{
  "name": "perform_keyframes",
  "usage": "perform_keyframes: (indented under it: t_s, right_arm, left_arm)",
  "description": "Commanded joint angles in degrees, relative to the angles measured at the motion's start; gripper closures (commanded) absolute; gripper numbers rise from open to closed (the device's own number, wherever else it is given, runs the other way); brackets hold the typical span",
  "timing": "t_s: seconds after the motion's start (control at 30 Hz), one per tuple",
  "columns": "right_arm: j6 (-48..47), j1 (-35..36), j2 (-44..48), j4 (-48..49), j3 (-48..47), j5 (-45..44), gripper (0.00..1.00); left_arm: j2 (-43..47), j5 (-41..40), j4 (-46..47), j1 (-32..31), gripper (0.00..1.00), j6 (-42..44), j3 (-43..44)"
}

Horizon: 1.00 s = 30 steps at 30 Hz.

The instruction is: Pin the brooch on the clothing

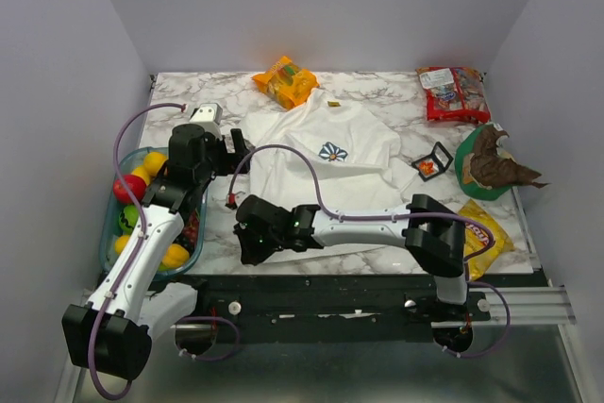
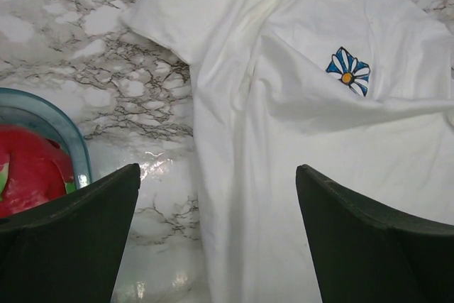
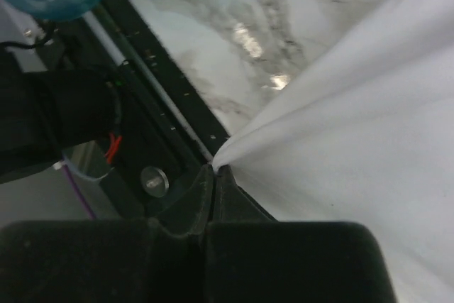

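- The right gripper (image 3: 213,175) has its jaws pressed together on a thin corner of the clothing (image 2: 284,140), the hem fold sitting right at the fingertips. So little fabric is caught that, in my judgement, a pull could let it slip free.
- A hard tug from these jaws may drag or bunch the shirt and wrinkle the chest by the printed emblem (image 2: 348,71), leaving a poor surface for the pin.
- The left gripper (image 2: 218,175) hangs with its jaws spread wide, holding nothing. The shirt's side lies below, between the fingers, and the blue bowl (image 2: 71,140) sits just outside the left finger. A careless descent could clip that rim.
- The brooch (image 1: 428,169) lies in a small black case (image 1: 444,150), well apart from both pairs of jaws, beyond the shirt from the right ones. Sliding cloth could knock it.
- Counts:
  - one shirt
  - one brooch
  - one case
  - one emblem
  - one bowl of fruit
  - one green plate (image 1: 467,172)
  - three snack bags: orange (image 1: 285,80), red (image 1: 453,92) and yellow (image 1: 483,233)
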<state>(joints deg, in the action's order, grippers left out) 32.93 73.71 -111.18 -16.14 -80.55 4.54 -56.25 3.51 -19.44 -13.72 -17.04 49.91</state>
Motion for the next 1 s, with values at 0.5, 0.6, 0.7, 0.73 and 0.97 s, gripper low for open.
perform_keyframes:
  t_s: [0.5,0.6,0.7,0.73,0.97]
  right_arm:
    - [5.39,-5.48,29.14,-9.77,22.00,-16.04,0.21]
    - [7.94,-13.64,34.17,-15.49,28.86,-17.63,0.21]
    - [9.35,-20.68,40.94,-18.57,34.66,-19.29,0.20]
    - [9.43,-22.28,44.08,-19.27,35.46,-19.91,0.19]
    - [3.83,-40.91,49.74,-16.57,35.65,-14.05,0.12]
  left_arm:
    - [-0.88,1.06,-0.07,-0.87,0.01,0.16,1.16]
    - [-0.88,-0.77,-0.33,-2.36,0.01,0.86,0.98]
    - [-0.71,-3.06,-0.25,-5.09,0.01,1.83,0.71]
    - [-0.79,-3.07,-0.25,-5.79,0.01,2.09,0.37]
    - [-0.88,-3.07,2.47,-15.01,0.01,3.85,-1.74]
